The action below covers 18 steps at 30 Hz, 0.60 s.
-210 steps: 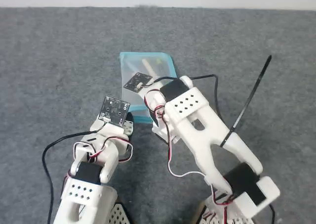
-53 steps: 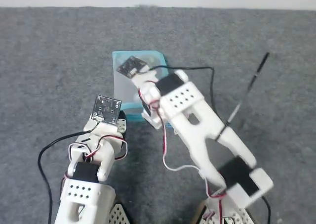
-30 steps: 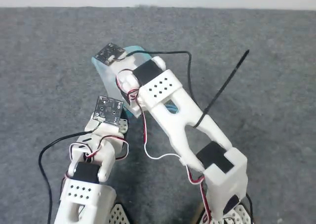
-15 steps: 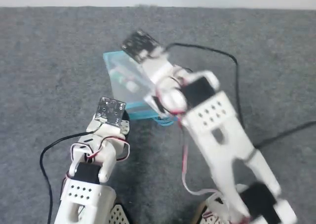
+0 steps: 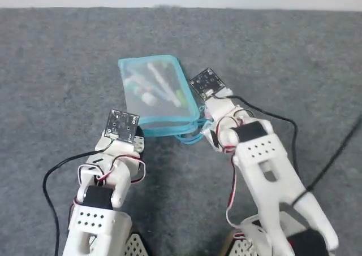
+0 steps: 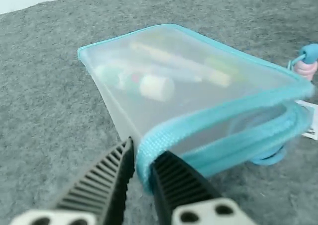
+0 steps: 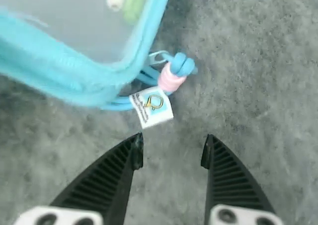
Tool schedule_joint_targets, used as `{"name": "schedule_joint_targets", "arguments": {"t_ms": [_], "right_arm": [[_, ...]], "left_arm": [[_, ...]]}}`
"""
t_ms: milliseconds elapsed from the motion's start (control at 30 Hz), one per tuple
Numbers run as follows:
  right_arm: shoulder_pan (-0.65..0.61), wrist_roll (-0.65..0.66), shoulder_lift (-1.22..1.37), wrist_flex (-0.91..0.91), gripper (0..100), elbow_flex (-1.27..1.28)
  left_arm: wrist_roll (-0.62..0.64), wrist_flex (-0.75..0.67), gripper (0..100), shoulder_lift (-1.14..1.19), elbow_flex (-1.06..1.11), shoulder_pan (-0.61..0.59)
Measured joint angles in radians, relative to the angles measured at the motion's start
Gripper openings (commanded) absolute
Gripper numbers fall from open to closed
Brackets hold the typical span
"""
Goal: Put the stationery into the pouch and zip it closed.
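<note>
The translucent pouch (image 5: 155, 95) with a teal zip edge lies on the grey mat, tilted up at its near side. Pens and a white eraser-like piece (image 6: 158, 86) show through its wall. My left gripper (image 6: 142, 158) is shut on the teal zip edge at the pouch's near left corner (image 5: 142, 129). The zip pull with a pink bead (image 7: 173, 75) and a white tag (image 7: 151, 107) sits at the pouch's near right corner. My right gripper (image 7: 172, 144) stands open just short of that tag, touching nothing.
A teal cord loop (image 5: 189, 137) trails from the pouch's near right corner onto the mat. The right arm's white body (image 5: 266, 165) stretches from the front right. A black cable (image 5: 56, 171) runs beside the left arm. Grey mat (image 5: 294, 69) spreads all around.
The right arm swung across above the pouch and then came back to its right side, gripper now open off the pull. The pouch turned slightly. The left arm stayed put, still pinching the edge.
</note>
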Motion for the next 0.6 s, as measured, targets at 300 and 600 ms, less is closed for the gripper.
{"name": "schedule_joint_targets", "arguments": {"t_ms": [300, 600], "right_arm": [[-0.002, -0.054, 0.239, -0.328, 18.1, 0.0], [-0.002, -0.058, 0.358, -0.517, 17.6, 0.0]], "left_arm": [[0.0, 0.0, 1, 0.0, 0.0, 0.0], [-0.002, 0.0, 1, 0.0, 0.0, 0.0]]}}
